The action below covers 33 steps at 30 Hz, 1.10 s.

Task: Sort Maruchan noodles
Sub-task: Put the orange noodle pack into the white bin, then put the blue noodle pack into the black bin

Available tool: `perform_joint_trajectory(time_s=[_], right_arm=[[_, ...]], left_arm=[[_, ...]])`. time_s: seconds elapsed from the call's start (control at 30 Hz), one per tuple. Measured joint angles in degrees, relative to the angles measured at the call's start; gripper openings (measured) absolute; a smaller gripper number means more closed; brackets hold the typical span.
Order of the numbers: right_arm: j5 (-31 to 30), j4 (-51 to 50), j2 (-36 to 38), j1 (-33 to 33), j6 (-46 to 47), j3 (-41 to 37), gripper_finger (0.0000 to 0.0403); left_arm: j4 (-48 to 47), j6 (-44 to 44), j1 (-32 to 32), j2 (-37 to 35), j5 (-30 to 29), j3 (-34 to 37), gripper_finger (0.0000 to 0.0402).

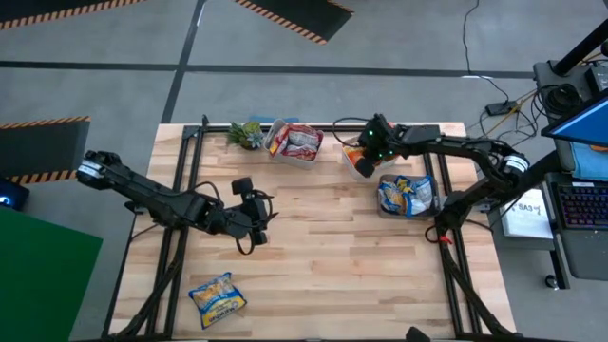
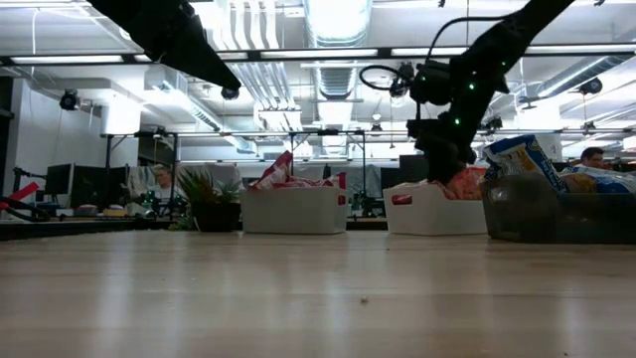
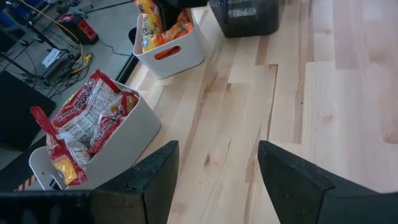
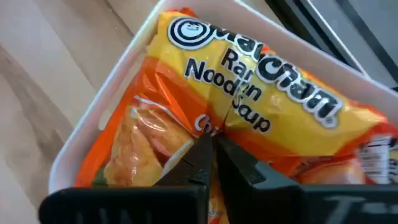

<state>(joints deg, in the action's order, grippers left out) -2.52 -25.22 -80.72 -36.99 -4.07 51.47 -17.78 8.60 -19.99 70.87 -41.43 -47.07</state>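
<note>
My right end effector (image 4: 211,146), fingers pressed together, dips into the white tub (image 1: 352,152) of orange packets (image 4: 249,93). Neighbouring tubs hold red packets (image 1: 299,141) and blue-yellow packets (image 1: 407,195).

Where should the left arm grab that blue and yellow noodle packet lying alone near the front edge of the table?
Judging by its pose, the packet lies flat and skewed, so come straight down with the open left pincer and pinch across its narrower width at mid-length. Its crinkly wrap should bunch between the fingers.

Right gripper (image 1: 362,164) hangs with fingers together; left gripper (image 1: 258,228) hovers, fingers spread
</note>
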Motion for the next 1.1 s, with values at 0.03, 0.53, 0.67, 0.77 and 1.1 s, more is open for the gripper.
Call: perform_joint_trajectory(time_s=[0.03, 0.53, 0.67, 0.77, 1.1], right_arm=[[0.0, 0.8, 0.0, 0.0, 0.3, -0.6, 0.0012], [-0.1, -9.9, 1.0, 0.2, 2.5, 9.9, 0.0009], [-0.1, -12.2, 3.3, 2.1, 3.9, 12.2, 0.0009], [0.0, -11.8, 6.3, 4.9, 5.0, 11.9, 0.0009], [-0.5, -2.3, 16.5, 20.9, 12.9, 3.3, 0.0009]], left_arm=[[0.0, 0.0, 0.0, 0.0, 0.0, 0.0, 0.0204], [-0.2, 0.7, 0.0, 0.0, 0.0, 0.0, 0.0204], [-3.5, 4.1, 0.0, 0.0, 2.1, 0.0, 0.0204], [-6.5, 8.2, 0.0, 0.0, 6.2, 0.0, 0.0204], [-15.3, 28.9, -0.1, 1.0, 33.0, 0.0, 0.0204]])
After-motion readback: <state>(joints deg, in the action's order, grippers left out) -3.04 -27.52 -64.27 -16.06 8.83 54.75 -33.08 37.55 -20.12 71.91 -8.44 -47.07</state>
